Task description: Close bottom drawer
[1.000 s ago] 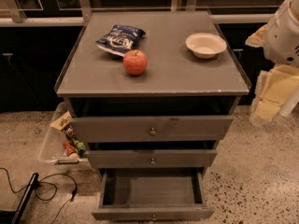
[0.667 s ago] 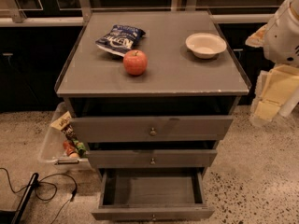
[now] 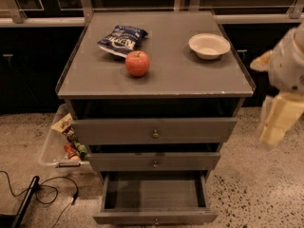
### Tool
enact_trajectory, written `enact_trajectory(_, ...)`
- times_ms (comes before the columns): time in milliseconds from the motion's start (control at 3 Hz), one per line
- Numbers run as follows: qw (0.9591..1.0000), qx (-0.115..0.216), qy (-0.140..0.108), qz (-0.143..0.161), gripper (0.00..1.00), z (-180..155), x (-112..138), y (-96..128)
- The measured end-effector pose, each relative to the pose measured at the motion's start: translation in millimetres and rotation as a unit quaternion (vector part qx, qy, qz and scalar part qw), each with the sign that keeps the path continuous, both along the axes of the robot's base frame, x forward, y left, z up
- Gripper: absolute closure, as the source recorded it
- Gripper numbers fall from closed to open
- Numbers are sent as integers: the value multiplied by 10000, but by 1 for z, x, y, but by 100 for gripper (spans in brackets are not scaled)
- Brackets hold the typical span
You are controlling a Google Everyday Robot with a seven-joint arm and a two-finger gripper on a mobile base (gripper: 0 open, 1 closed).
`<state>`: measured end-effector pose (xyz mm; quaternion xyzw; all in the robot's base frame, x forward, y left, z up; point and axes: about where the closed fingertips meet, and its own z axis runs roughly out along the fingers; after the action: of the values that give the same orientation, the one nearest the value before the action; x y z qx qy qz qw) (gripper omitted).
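The grey cabinet (image 3: 156, 82) has three drawers. The bottom drawer (image 3: 155, 215) is pulled out toward me, and its shallow grey box is open and empty. Its slim front with a small round knob sits at the lower edge of the camera view. The middle drawer (image 3: 155, 161) and the top drawer (image 3: 154, 129) stand slightly out. My gripper (image 3: 275, 125) hangs on the white and cream arm to the right of the cabinet, a little higher than the cabinet top, well apart from the bottom drawer.
On the cabinet top lie a red apple (image 3: 137, 63), a blue chip bag (image 3: 121, 39) and a white bowl (image 3: 209, 45). A clear bin of snacks (image 3: 64, 144) stands on the floor at the cabinet's left. A black cable (image 3: 42, 194) lies on the speckled floor at the lower left.
My arm at the right has dropped a little lower beside the cabinet. The drawers and the things on top have not moved.
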<state>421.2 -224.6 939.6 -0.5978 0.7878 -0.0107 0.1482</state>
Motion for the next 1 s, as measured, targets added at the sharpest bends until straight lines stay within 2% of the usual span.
enact_trajectory(333, 9993, 199, 307, 11, 0, -65, -31, -5)
enact_trajectory(667, 9981, 338, 463, 238, 19, -128, -62, 1)
enact_trajectory(1000, 9953, 471, 672, 505, 42, -200, -87, 10)
